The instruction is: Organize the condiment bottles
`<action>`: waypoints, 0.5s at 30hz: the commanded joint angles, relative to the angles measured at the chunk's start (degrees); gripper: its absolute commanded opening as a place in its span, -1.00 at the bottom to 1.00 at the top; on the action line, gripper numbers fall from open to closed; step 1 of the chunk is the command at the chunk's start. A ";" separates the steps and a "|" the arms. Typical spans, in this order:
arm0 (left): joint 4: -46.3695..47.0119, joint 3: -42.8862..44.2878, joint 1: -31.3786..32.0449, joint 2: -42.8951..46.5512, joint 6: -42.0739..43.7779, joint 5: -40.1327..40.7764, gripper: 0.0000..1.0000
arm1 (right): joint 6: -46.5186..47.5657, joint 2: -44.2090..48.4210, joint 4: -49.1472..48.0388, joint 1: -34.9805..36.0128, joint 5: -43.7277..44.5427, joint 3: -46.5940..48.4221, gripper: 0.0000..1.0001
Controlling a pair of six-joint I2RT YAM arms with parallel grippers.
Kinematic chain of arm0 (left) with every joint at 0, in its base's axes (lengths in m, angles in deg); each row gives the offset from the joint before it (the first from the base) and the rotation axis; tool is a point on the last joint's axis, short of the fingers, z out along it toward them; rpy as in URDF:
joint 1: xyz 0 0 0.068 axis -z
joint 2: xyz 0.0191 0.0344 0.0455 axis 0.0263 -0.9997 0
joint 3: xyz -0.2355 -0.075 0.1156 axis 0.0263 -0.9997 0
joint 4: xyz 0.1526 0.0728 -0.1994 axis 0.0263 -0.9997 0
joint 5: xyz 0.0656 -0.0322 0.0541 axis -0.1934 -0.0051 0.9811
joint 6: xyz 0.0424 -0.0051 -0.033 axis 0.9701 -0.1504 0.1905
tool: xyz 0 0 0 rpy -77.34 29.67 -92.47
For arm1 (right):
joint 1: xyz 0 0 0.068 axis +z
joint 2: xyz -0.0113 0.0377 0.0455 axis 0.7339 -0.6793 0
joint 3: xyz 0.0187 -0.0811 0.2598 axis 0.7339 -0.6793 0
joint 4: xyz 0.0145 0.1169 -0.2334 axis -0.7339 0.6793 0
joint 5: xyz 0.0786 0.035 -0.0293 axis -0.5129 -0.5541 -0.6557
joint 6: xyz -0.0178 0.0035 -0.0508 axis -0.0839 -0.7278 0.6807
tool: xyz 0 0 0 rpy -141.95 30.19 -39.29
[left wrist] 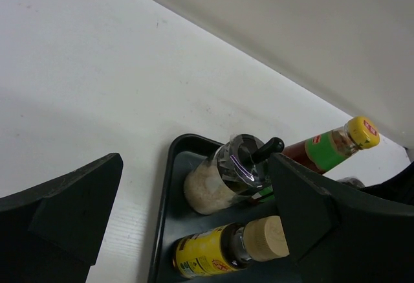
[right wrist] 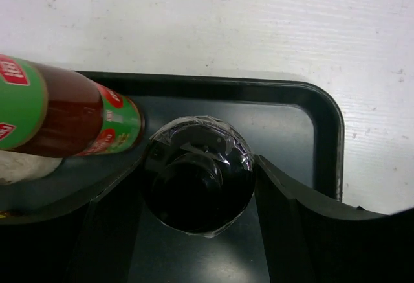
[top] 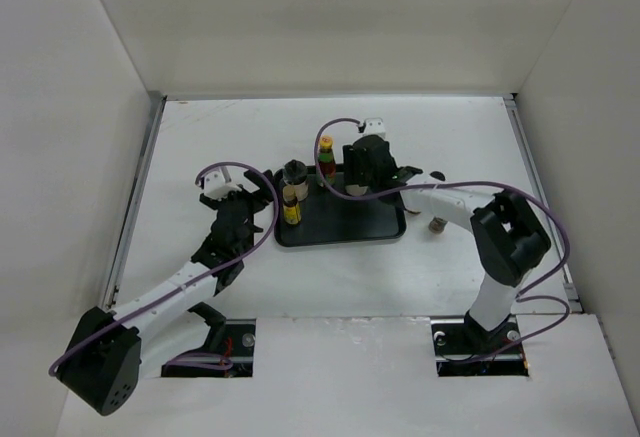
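Black tray sits mid-tabletop, and most of the condiment bottles are already standing on it. Going left to right:

The left claw hangs just off the tray's left edge. Its jaws are wide open with nothing in them, and it faces the tray's back left corner.

Just inside that left wall stands the pale-filled jar with a dark cap. The yellow-label bottle with the cork-coloured top is beside it, toward the front edge.

Next along the back edge is the tall red-green bottle with its yellow cap.

Right beside that is the bit that matters. The right claw is down over another pale jar with a dark cap, near the tray's back right corner. The wrist camera looks down onto the shrink-wrapped cap, so the jar's long axis is upright and at a slant to the claw's line of approach. A finger is pressed against each side, partway closed, which looks like a real grip.

The jar seems to be standing on the tray floor with the red-green one close on its left. The next move probably needs to go straight up so the claw doesn't clip that neighbour.

Further right, a small brownish item lies on the tabletop just off the tray's right edge. It's too small to say what it is, but if it's another bottle, the right arm is clearly the nearer one.
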 commanded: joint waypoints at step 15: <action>5.46 -0.89 0.40 -0.67 -0.67 -2.05 0.67 | -4.84 30.45 2.12 -1.03 11.38 -12.09 1.00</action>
